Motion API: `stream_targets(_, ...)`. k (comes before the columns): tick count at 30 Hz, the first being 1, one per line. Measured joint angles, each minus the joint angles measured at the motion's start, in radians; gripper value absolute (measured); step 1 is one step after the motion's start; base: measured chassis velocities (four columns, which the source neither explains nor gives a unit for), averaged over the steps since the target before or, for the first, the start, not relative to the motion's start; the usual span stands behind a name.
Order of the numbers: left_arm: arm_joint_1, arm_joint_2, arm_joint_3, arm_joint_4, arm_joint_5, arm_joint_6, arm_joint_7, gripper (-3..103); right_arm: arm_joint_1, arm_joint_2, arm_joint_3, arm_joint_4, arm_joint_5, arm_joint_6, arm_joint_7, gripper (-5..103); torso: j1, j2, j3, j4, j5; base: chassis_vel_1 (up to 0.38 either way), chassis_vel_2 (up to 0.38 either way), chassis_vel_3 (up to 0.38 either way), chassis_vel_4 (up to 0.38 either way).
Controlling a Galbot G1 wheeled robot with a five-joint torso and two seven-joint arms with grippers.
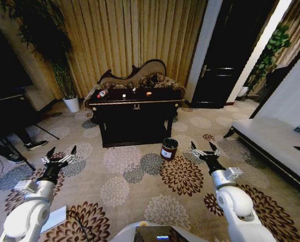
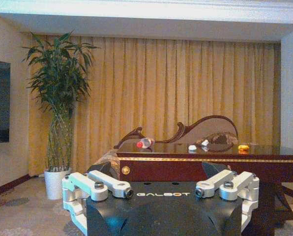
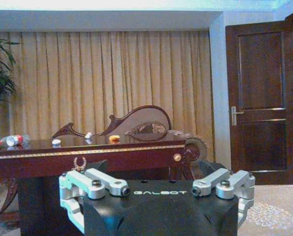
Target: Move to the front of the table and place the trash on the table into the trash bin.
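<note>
curtained room, patterned carpet. i see the table (image 1: 136,107) far ahead, bottle (image 1: 102,94) on its left end, paper wads (image 1: 124,95) mid-top. bin (image 1: 168,148) on the floor near its right front. left gripper (image 1: 59,157) and right gripper (image 1: 206,149) both spread wide, holding nothing, high over carpet.

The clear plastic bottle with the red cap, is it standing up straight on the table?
No, the clear plastic bottle with the red cap lies on its side on the glossy black table.
</note>
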Motion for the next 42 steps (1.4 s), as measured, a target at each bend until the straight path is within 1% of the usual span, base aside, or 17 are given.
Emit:
stream_targets(6,-0.017,-0.006,0.001,-0.002,0.006,0.013,-0.028,100,0.009,0.001,-0.002,-0.009,0.002,0.0,0.0,100,0.0,0.0,0.0,0.0,0.0,-0.095,0.114,0.101,-0.109)
stream_targets(7,-0.028,-0.009,0.001,-0.002,0.015,0.027,-0.038,100,0.015,0.002,-0.002,-0.012,0.003,-0.001,0.0,100,0.0,0.0,0.0,0.0001,0.0001,-0.075,0.09,0.093,-0.079)
stream_targets(8,-0.06,-0.013,0.002,-0.002,0.025,0.057,-0.066,100,0.025,0.007,-0.004,-0.015,0.004,-0.004,0.0,100,0.0,0.0,0.0,0.0003,0.0,-0.075,0.058,0.062,-0.079)
stream_targets(9,-0.06,-0.013,0.002,-0.002,0.025,0.057,-0.066,100,0.025,0.007,-0.004,-0.015,0.004,-0.004,0.0,100,0.0,0.0,0.0,0.0003,0.0,-0.075,0.058,0.062,-0.079)
stream_targets(10,-0.096,-0.014,0.012,-0.002,0.027,0.091,-0.101,100,0.03,0.01,-0.006,-0.016,0.004,-0.009,0.0,100,0.0,0.0,0.0,0.0003,0.0,-0.064,0.043,0.061,-0.048)
stream_targets(11,-0.096,-0.014,0.012,-0.002,0.027,0.091,-0.101,100,0.03,0.01,-0.006,-0.016,0.004,-0.009,0.0,100,0.0,0.0,0.0,0.0003,0.0,-0.064,0.043,0.061,-0.048)
stream_targets(13,-0.152,-0.012,0.033,-0.005,0.028,0.131,-0.146,100,0.038,0.017,-0.008,-0.014,0.005,-0.022,0.0,100,0.0,0.0,0.0,-0.0002,0.0,-0.062,0.04,0.054,-0.058)
stream_targets(16,-0.182,-0.009,0.048,-0.006,0.031,0.147,-0.156,100,0.052,0.031,-0.009,-0.012,0.005,-0.033,0.0,100,0.0,0.0,0.0,-0.0005,0.0001,-0.078,0.045,0.059,-0.062)
stream_targets(21,-0.169,-0.012,0.05,-0.007,0.035,0.151,-0.155,100,0.072,0.044,-0.014,-0.011,0.004,-0.048,0.0,100,0.0,0.0,0.0,0.0002,0.0,-0.069,0.081,0.069,-0.084)
stream_targets(27,-0.131,-0.011,0.028,-0.007,0.036,0.143,-0.135,100,0.067,0.039,-0.028,-0.011,-0.011,-0.054,0.0,100,0.0,0.0,0.0,0.0,-0.0001,-0.063,0.1,0.072,-0.086)
stream_targets(36,-0.115,-0.014,0.024,-0.012,0.036,0.133,-0.126,100,0.075,0.037,-0.035,-0.01,-0.019,-0.057,0.0,100,0.0,0.0,0.0,0.0,0.0,-0.075,0.062,0.064,-0.059)
stream_targets(42,-0.106,-0.017,0.024,-0.016,0.043,0.126,-0.117,100,0.072,0.04,-0.037,-0.01,-0.026,-0.058,0.0,100,0.0,0.0,0.0,0.0,0.0,-0.136,0.115,0.156,-0.122)
